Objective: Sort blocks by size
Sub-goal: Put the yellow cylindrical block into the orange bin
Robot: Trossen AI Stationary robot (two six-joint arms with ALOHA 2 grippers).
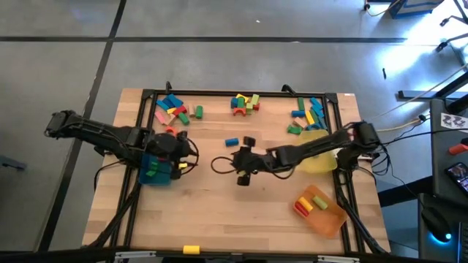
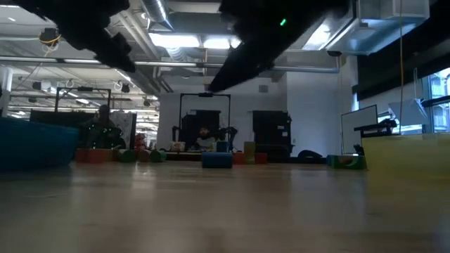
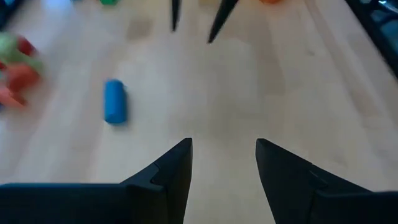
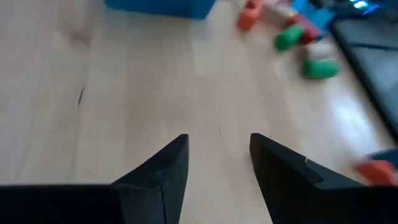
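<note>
Blocks (image 1: 245, 103) – small, red, blue, green, yellow, in clusters – both tools, left (image 3: 222, 163) and right (image 4: 219, 157), agape, empty

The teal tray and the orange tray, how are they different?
The teal tray sits under the left arm and holds green blocks; the orange tray sits alone at the near right corner and holds red and yellow blocks. The teal tray lies square to the table; the orange tray lies slanted. Both are shallow trays with a few blocks inside.
</note>
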